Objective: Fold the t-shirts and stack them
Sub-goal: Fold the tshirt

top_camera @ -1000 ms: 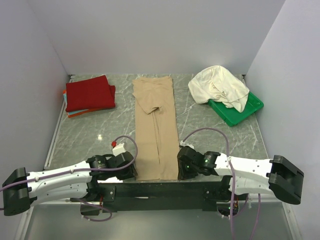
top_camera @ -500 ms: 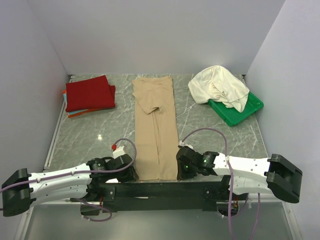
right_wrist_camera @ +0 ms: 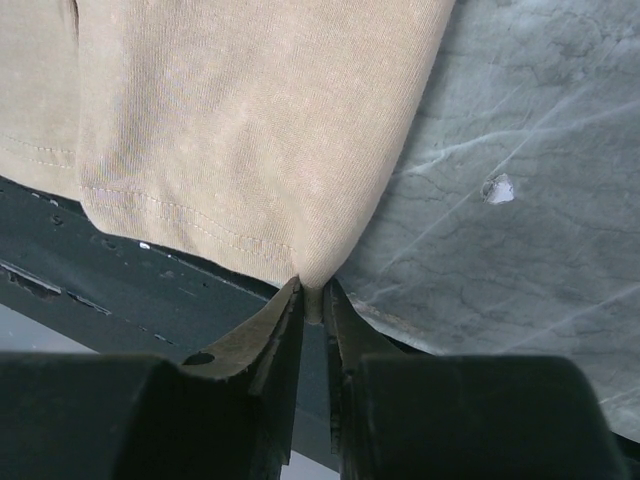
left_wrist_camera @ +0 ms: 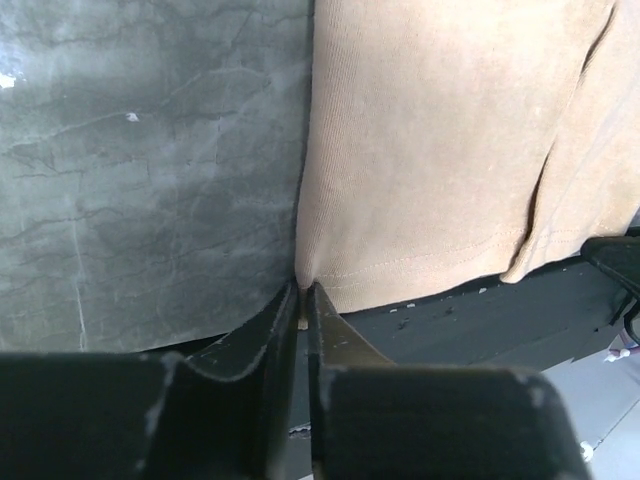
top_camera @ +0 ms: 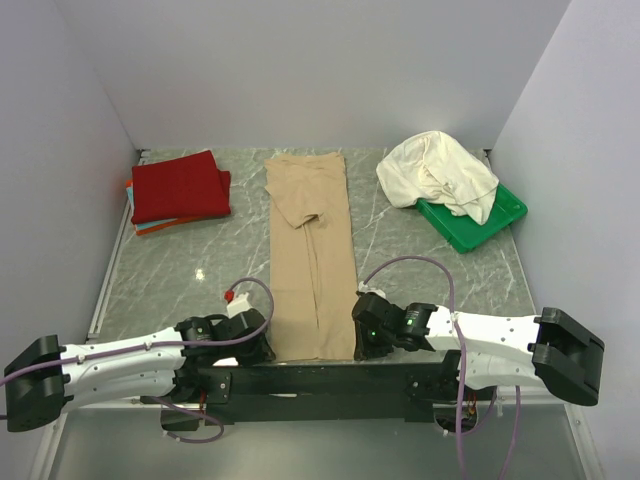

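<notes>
The marbled surface [top_camera: 180,270] carries all three piles. Down its middle lies the tan t-shirt [top_camera: 312,250], already folded lengthwise into a long narrow strip that runs from the far side to the near edge, where its hem hangs just over the dark rail. At the far right the cream t-shirt [top_camera: 435,172] sits in a loose heap, partly on the green tray [top_camera: 495,215], not yet folded. At the far left the red t-shirt [top_camera: 178,186] rests as a neat square on the stack.

The step in hand looks like the crosswise fold of the tan strip. The left claw [left_wrist_camera: 303,300] is pinched closed on the near-left hem corner, and the right claw [right_wrist_camera: 313,295] is pinched closed on the near-right corner, with only a thin fold of cloth between each pair of fingers.

The next move probably calls for both arms to lift together and carry the hem toward the far end, at even height and pace, so that the strip doubles over without skewing or slipping from such shallow grips.
</notes>
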### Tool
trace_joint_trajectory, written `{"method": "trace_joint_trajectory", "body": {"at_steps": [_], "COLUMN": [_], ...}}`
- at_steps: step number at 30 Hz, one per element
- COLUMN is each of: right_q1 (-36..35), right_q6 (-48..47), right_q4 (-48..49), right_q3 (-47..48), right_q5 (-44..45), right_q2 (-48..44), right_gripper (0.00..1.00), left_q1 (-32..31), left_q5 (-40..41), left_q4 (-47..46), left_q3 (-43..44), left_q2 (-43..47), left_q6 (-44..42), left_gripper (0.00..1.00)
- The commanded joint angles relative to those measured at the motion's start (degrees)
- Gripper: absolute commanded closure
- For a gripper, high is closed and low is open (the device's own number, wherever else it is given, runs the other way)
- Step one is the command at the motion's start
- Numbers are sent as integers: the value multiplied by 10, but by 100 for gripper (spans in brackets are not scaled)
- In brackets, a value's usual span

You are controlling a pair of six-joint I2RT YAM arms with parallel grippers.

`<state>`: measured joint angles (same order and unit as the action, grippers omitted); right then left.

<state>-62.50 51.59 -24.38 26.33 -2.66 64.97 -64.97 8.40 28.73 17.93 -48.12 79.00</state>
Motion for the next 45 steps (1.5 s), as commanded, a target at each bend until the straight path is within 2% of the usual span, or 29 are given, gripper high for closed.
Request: {"method": "trace_joint_trajectory", "body": {"at_steps": [1,6,13,20,25,34,38,45], "right_q1": [-8,-7,-7,-7,-5,22,48,92], "right_q6": [1,2,6,8,2,-25,-55,-111], "right_q4": [-18,-32,-79,-114,-124,-112,-99,-80], "right_q3": [-1,9,34,79,112,163,187,269], "right_q5": [18,25,51,84,118,162,172,177], "right_q2": [12,6,-16,-31,-11,32,45,78], "right_gripper": [80,89,99,100,100,100,100,100], "left_q1": [-3,-2,-2,-2,-3,5,40,134], "left_q5": [-5,-1,48,63,74,143,149,100], "left_q4": [-19,-43,9,-4,-32,-47,-72,-136], "left_q3": [-10,-19,4,16,28,76,84,94], "left_q2": [-4,3,55,73,41,7,3,1], "left_q6": [10,13,40,38,29,-8,-39,-132], "left_gripper": [87,100,100,100,100,100,100,100]}}
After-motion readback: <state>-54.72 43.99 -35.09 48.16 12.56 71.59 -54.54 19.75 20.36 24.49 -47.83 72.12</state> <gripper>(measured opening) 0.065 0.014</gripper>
